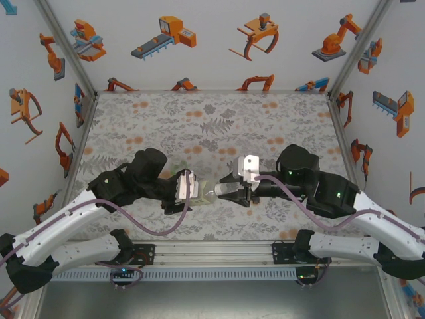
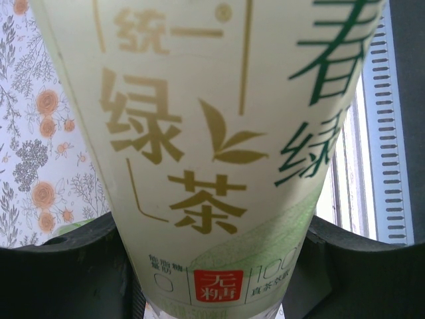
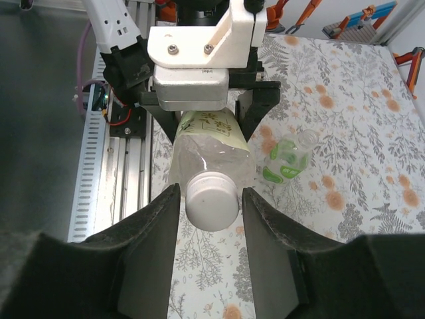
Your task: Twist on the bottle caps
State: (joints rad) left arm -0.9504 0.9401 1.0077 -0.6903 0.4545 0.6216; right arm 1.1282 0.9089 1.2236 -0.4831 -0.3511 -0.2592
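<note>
**A:** Where is the cap now?

**B:** The white cap [image 3: 211, 198] sits on the neck of the tea bottle [image 3: 206, 143]. The bottle is held tilted, neck end up, above the table [image 3: 345, 133], with its neck pointing at the right gripper [image 3: 211, 211]. That gripper's fingers [image 3: 156, 239] flank the cap, one on each side and only narrowly parted. I cannot tell whether the pads press on it or stand just off it.

**A:** And the other end?

**B:** The left gripper [image 3: 209, 116] is clamped on the labelled body, jaws closed against it.

**A:** How would you do the turn well?

**B:** I would close squarely on the cap's side wall and keep the wrist's axis in line with the neck, so the thread does not cross. Push in lightly while turning and stop once it resists. The left grip must be firm enough to stop the bottle spinning, though thin plastic probably dents easily.

**A:** Is there anything inside?

**B:** The clear shoulder shows no liquid, so I judge it empty and light. A second small bottle [image 3: 287, 156], clear with green marks, lies on its side on the table, apart from both grippers. It also looks empty, and I cannot tell whether it is capped.
</note>
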